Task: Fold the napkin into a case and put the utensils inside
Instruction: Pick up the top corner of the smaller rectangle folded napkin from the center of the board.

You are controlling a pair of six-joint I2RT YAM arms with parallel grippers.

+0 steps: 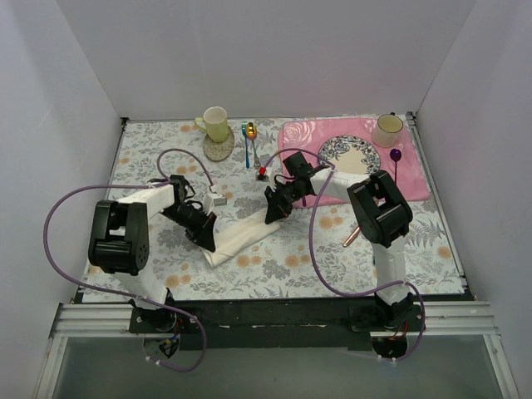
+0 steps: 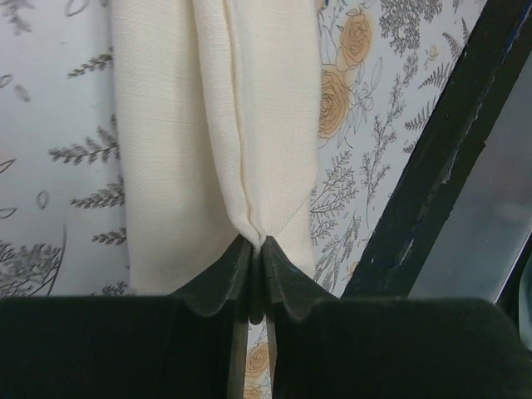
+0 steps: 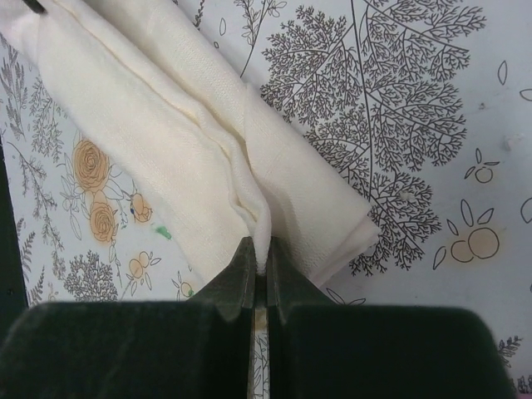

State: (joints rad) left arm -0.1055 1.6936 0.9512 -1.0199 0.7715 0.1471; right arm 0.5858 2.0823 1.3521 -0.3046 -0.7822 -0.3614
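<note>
The napkin (image 1: 243, 235) lies folded into a long narrow band, running on a slant across the flowered tablecloth (image 1: 291, 266) between my two arms. My left gripper (image 2: 258, 249) is closed on the band's near left end, and its wrist view shows a ridge of cream cloth pinched between the fingertips. My right gripper (image 3: 259, 256) is closed on the far right end in the same way, with the layered folds gathered into its tips. The copper knife (image 1: 351, 238) lies on the tablecloth beside the right arm, partly hidden by it and well apart from the napkin. The gold-bowled spoon (image 1: 251, 130) lies near the back edge, just beside a blue-handled spoon (image 1: 246, 151), between the mug (image 1: 215, 123) and the pink placemat (image 1: 299, 137)
</note>
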